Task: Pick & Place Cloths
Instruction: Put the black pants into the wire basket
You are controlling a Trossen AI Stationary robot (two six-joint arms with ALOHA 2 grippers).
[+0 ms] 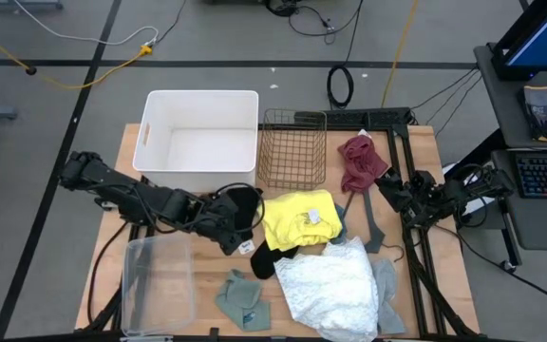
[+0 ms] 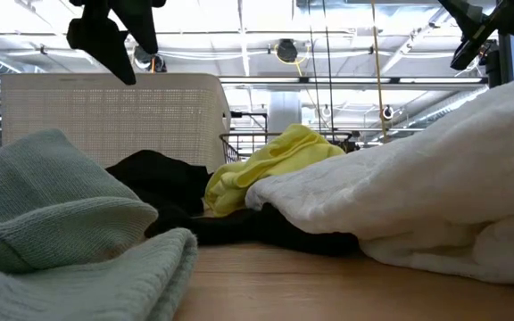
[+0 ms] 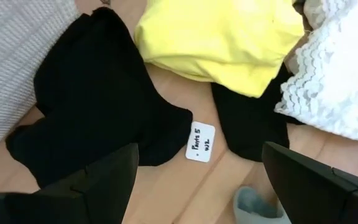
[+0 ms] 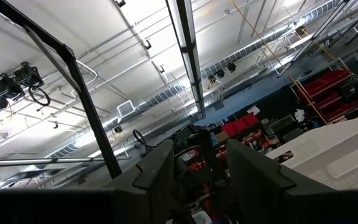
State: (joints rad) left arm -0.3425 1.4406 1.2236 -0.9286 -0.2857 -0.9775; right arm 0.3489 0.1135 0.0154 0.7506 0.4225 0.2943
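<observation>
Here one black cloth (image 3: pixel 98 106) lies bunched in a raised heap on the table (image 1: pixel 416 285), just beside the white bin (image 1: pixel 200 138), another tucked under the yellow cloth (image 1: pixel 297 220). A small paper tag (image 3: pixel 200 142) sits on the wood between the two black cloths. I judge the one by the bin is my next pick, since my left gripper (image 3: pixel 194 180) hangs right over it with fingers spread wide and nothing between them. That wide spread suits a loose heap: I can drop onto a fold and pinch it.

The yellow cloth rests partly on the other black one, so lifting the free one near the bin should drag less with it. The white lacy cloth (image 1: pixel 330 290) lies beside the yellow one toward the front edge, the sage cloth (image 1: pixel 243 302) near the clear tub (image 1: pixel 157 280), the grey cloth (image 1: pixel 387 304) peeking from under the lace. The maroon cloth (image 1: pixel 361 161) lies apart, next to the wire basket (image 1: pixel 292 147).

My right gripper (image 4: pixel 199 171) waits raised at the table's right side, tilted up toward the ceiling; its fingers look parted and empty, though that view is poor.
</observation>
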